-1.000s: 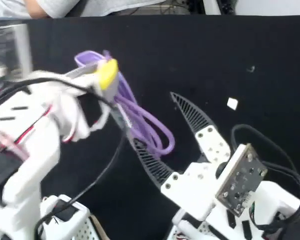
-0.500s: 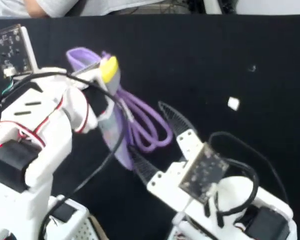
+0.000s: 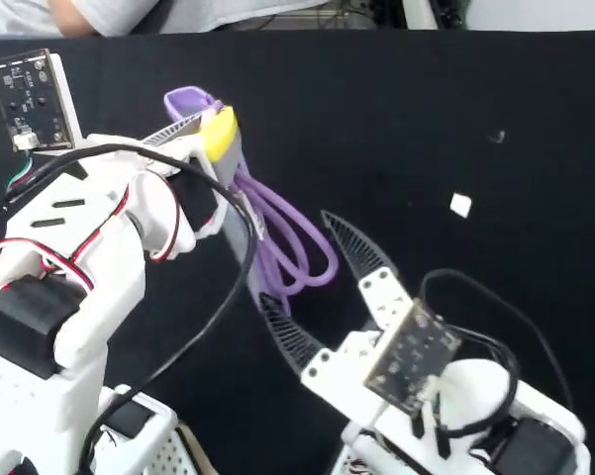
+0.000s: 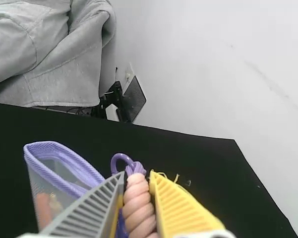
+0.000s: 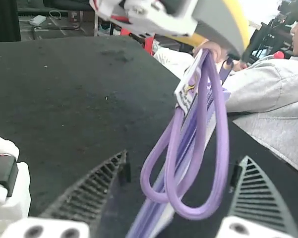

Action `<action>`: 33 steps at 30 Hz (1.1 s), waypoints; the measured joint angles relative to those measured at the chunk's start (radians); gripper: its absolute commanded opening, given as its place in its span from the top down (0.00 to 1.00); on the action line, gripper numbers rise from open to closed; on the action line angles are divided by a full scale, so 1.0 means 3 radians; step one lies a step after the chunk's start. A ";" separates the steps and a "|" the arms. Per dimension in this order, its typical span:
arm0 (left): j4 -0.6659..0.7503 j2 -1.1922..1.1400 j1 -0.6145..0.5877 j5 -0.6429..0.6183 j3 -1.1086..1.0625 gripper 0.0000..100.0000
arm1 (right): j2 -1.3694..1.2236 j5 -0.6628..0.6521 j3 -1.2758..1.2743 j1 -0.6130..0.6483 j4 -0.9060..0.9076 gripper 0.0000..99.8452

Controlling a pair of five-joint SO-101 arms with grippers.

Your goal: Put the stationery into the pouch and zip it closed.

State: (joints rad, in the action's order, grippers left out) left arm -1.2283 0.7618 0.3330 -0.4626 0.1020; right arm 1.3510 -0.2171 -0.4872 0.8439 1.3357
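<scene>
Right hand [image 3: 293,255] shifted toward the pouch [image 3: 274,226], whose label [image 5: 187,91] is unreadable.

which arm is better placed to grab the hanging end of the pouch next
Right. The right gripper is open, with its fingers either side of the hanging pouch and its purple loop. The left gripper is shut on the pouch's top, holding it up, so it is not free.
</scene>
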 measured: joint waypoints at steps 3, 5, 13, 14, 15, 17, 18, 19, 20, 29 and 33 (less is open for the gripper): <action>0.0000 0.0000 0.0000 -0.0036 0.0000 0.97 | 0.0000 0.0000 -0.0138 0.0000 -0.0148 0.68; 0.0000 0.0000 0.0000 -0.0041 0.0000 0.97 | 0.0000 0.0000 -0.0205 0.0000 -0.0261 0.73; -0.0046 0.0000 -0.0015 -0.0041 0.0000 0.97 | 0.0000 -0.0061 -0.0210 -0.0005 -0.0481 0.98; -0.0072 0.0000 -0.0015 -0.0041 0.0000 0.97 | 0.0000 -0.0061 -0.0210 -0.0005 -0.0506 0.99; -0.0087 0.0000 -0.0015 -0.0041 0.0000 0.97 | 0.0000 -0.0061 -0.0210 -0.0005 -0.0532 0.99; -0.0107 0.0000 -0.0005 -0.0041 0.0000 0.97 | 0.0000 -0.0061 -0.0210 -0.0010 -0.0573 0.99; -0.0113 0.0000 -0.0005 -0.0041 0.0000 0.97 | 0.0000 -0.0061 -0.0210 -0.0005 -0.0583 0.99; -0.0113 0.0000 -0.0005 -0.0041 0.0000 0.97 | 0.0000 -0.0061 -0.0210 -0.0020 -0.0588 0.99; -0.0113 0.0000 -0.0005 -0.0041 0.0000 0.97 | -0.0005 -0.0061 -0.0210 -0.0051 -0.0593 0.99; -0.0118 0.0578 0.0000 0.0363 0.0000 0.82 | -0.0378 -0.0199 -0.0199 -0.0619 -0.0609 0.99; -0.0107 0.0967 -0.0020 0.0419 0.0020 0.82 | -0.0373 -0.0225 -0.0010 -0.0665 -0.0552 0.99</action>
State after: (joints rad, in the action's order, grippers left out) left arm -1.2605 1.0518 0.3268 -0.3368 0.1082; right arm 1.2390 -0.2846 -0.4902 0.6444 1.1699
